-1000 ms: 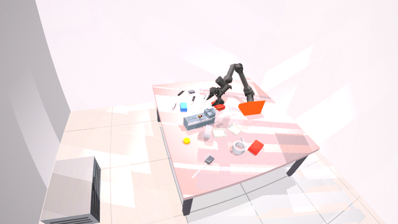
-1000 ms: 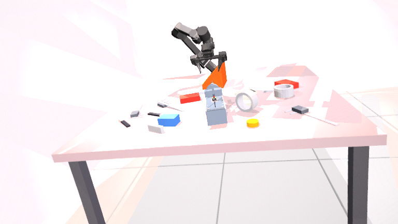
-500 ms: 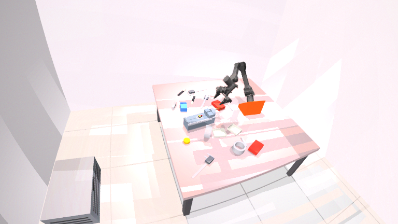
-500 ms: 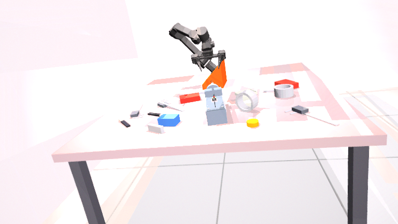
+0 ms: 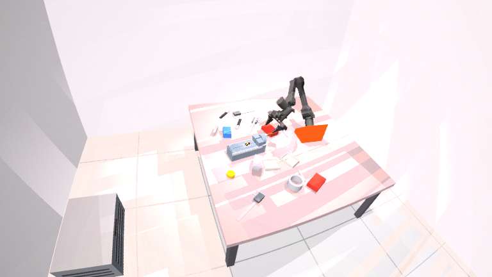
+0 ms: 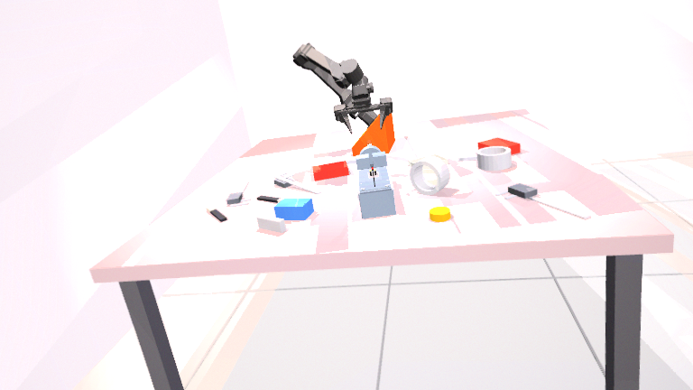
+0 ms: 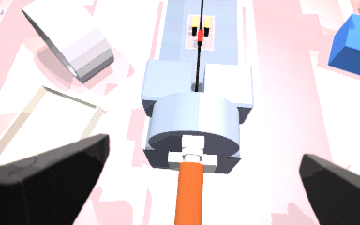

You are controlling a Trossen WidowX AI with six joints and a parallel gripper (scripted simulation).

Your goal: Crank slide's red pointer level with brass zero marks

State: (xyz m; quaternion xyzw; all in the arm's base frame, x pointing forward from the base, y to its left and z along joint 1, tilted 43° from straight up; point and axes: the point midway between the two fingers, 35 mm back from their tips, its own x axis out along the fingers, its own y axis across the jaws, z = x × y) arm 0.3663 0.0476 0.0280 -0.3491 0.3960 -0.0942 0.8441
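Orange crank handle (image 7: 189,194), long axis pointing between the open claw's (image 5: 274,124) (image 6: 366,132) (image 7: 204,152) fingers.

Workshop or lab corner, exact kind unclear. Pink-topped desk (image 5: 348,186) (image 6: 388,250), dark legs, bench machine (image 5: 246,149) (image 6: 376,201) (image 7: 159,47) among loose blocks and rings. Pale tiled floor (image 5: 163,230) (image 6: 306,334), plain walls; vented grey cabinet (image 5: 90,230) nearby.

Top and exterior, set back, share the whole tabletop.
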